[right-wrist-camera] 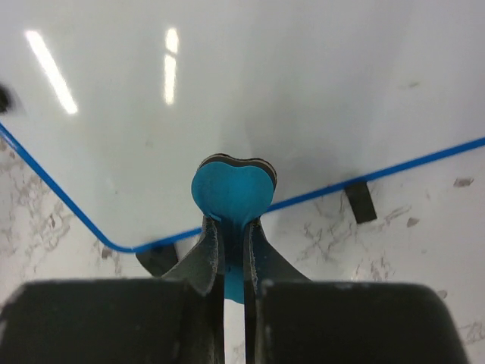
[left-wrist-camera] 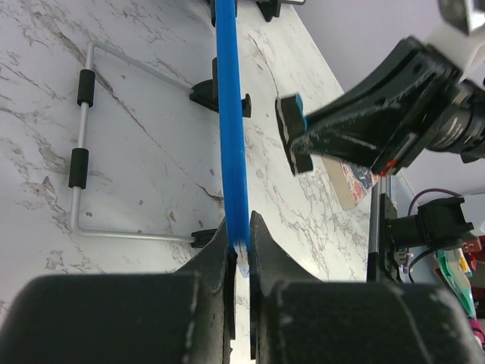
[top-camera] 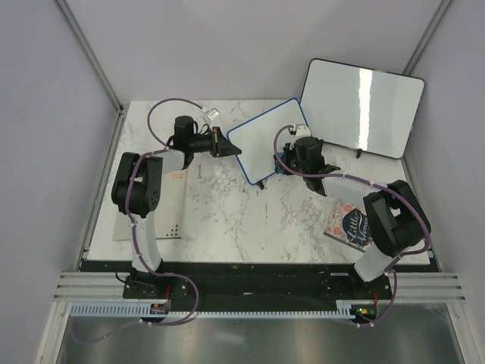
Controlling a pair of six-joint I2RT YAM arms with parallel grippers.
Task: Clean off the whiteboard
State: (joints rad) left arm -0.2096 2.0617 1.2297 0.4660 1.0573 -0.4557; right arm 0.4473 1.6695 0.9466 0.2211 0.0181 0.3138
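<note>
– Left gripper [left-wrist-camera: 241,244]: why is it closed tight on the blue frame [left-wrist-camera: 229,114]?
– So the whiteboard [top-camera: 269,136], at upper centre of the top view, is held steady against the wiping push.
– And the right gripper [right-wrist-camera: 233,239]?
– It is clamped around a blue eraser [right-wrist-camera: 231,189], presented to the board's lower edge; contact cannot be told.
</note>
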